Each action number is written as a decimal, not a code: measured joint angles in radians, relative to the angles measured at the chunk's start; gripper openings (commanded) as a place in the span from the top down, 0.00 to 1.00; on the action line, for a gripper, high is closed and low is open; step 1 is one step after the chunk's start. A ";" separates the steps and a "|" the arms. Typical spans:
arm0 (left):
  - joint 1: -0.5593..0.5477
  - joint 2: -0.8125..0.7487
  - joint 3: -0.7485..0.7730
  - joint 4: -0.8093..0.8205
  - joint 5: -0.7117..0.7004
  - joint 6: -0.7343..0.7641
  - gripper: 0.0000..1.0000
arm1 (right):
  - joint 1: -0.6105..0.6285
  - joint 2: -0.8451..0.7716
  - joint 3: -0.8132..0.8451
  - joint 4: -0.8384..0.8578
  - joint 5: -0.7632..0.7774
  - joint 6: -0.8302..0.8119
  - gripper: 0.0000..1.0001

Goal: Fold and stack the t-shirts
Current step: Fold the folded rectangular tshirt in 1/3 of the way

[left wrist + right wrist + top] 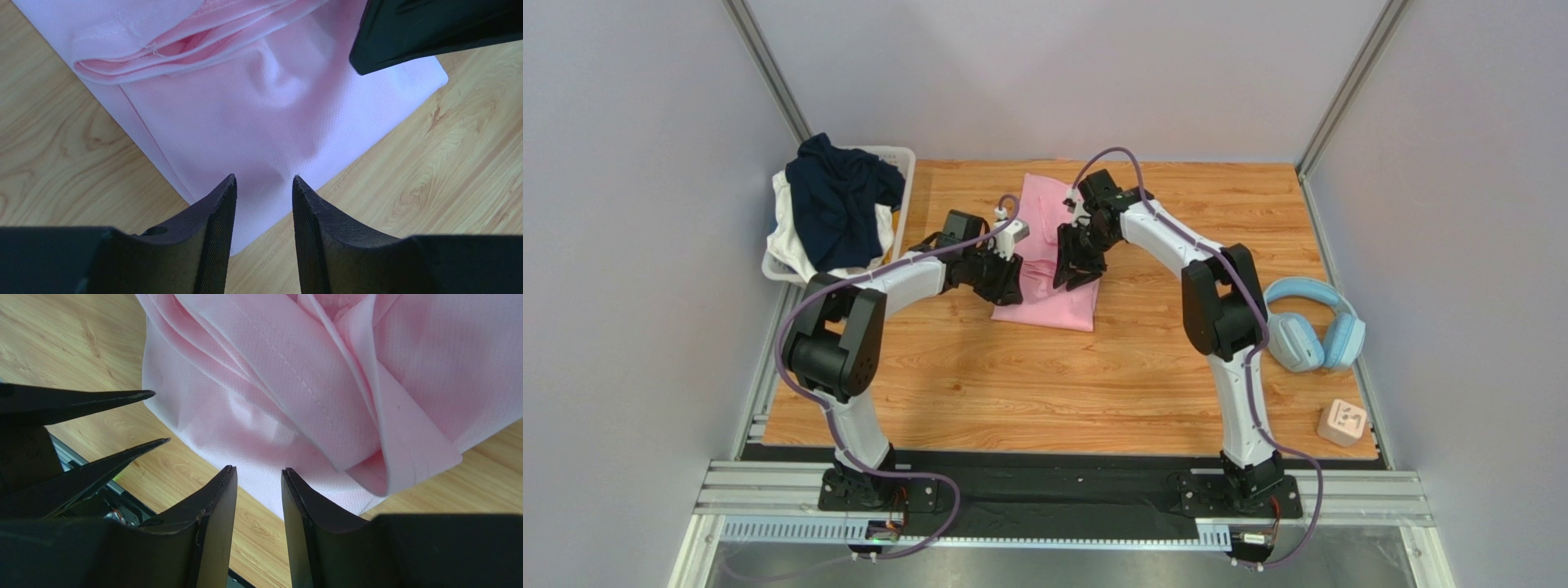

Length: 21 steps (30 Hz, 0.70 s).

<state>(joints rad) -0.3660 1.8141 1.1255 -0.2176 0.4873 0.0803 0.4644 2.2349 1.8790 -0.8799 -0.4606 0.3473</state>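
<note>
A light pink t-shirt (1047, 221) lies folded into a long strip on the wooden table, toward the back middle. Its near end shows in the left wrist view (264, 104) and, with layered folds, in the right wrist view (294, 373). My left gripper (1011, 294) (264, 180) is open just above the strip's near left corner, with nothing between its fingers. My right gripper (1066, 282) (255, 473) is open over the near edge beside it, also holding nothing. The two grippers are close together. A dark navy t-shirt (840, 196) is heaped on the white basket (903, 159).
The basket stands at the back left and also holds white cloth (784, 233). Light blue headphones (1308, 325) lie at the right edge of the table. A small tan cube (1342, 423) sits at the near right corner. Grey walls enclose the table.
</note>
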 measured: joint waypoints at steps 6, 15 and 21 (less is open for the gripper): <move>0.000 -0.001 0.015 0.001 0.000 0.008 0.55 | -0.001 0.065 0.062 -0.014 0.003 0.003 0.63; 0.000 -0.051 0.009 -0.016 0.006 0.020 0.57 | -0.026 0.166 0.246 -0.052 0.016 0.003 0.63; 0.000 -0.114 0.006 -0.045 0.012 0.027 0.57 | -0.079 0.221 0.365 -0.061 0.018 0.003 0.63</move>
<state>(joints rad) -0.3660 1.7000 1.1320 -0.2623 0.4995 0.1078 0.3855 2.4561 2.2436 -0.9409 -0.4431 0.3508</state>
